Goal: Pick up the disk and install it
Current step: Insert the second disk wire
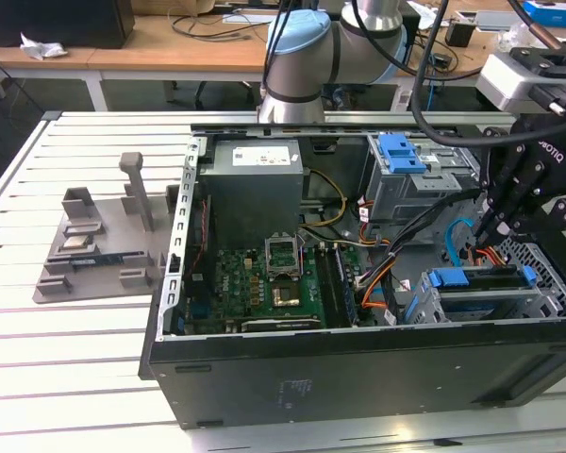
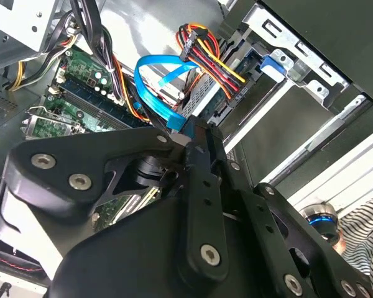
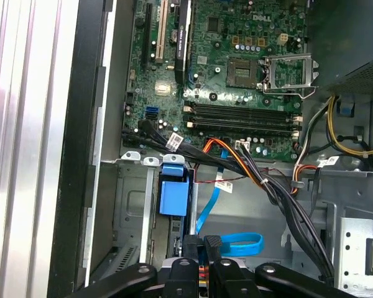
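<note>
Black gripper (image 1: 479,238) hovering, fingers closed on blue cable, at 3 o'clock inside open black computer case (image 1: 358,363). Silver disk in blue carrier (image 1: 481,283) sitting in cage. Judging: seating step, needing final push.

The gripper (image 1: 491,229) is matt black metal with bright screw heads, as both wrist views show. The case (image 1: 358,373) has a smooth black painted wall and bare grey sheet steel inside. The green board (image 3: 236,68) looks glossy, with shiny metal at its socket (image 3: 288,74). The blue latch (image 3: 173,197) is smooth plastic, and the blue cable (image 2: 154,81) glossy. The table (image 1: 66,377) is ribbed, matt pale metal. The power supply (image 1: 255,189) is dull grey metal.
</note>
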{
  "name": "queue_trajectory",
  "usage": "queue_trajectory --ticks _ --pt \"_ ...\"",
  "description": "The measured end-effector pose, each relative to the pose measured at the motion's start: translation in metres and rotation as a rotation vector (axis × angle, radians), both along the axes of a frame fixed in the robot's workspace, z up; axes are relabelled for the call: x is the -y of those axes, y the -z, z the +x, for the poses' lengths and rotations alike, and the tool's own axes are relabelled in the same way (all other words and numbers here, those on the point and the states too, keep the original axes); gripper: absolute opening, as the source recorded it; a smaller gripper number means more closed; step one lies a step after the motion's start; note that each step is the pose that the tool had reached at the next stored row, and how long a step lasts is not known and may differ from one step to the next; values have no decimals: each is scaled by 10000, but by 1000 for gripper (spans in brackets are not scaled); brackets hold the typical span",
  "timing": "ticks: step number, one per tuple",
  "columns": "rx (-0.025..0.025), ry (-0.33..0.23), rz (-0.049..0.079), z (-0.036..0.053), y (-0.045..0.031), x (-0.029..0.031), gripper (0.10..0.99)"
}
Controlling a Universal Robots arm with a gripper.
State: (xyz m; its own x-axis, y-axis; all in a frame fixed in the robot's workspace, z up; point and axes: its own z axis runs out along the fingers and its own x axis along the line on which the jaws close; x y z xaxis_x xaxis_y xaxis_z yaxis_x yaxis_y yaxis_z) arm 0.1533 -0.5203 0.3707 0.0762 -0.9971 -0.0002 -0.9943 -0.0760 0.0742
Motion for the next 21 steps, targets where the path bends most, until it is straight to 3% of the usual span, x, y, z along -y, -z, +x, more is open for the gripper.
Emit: queue_trajectory --ticks 6,13,21 --pt "0 3 2 0 16 0 161" --pt "0 91 -46 7 154 7 161" --pt "0 160 -53 63 223 127 161"
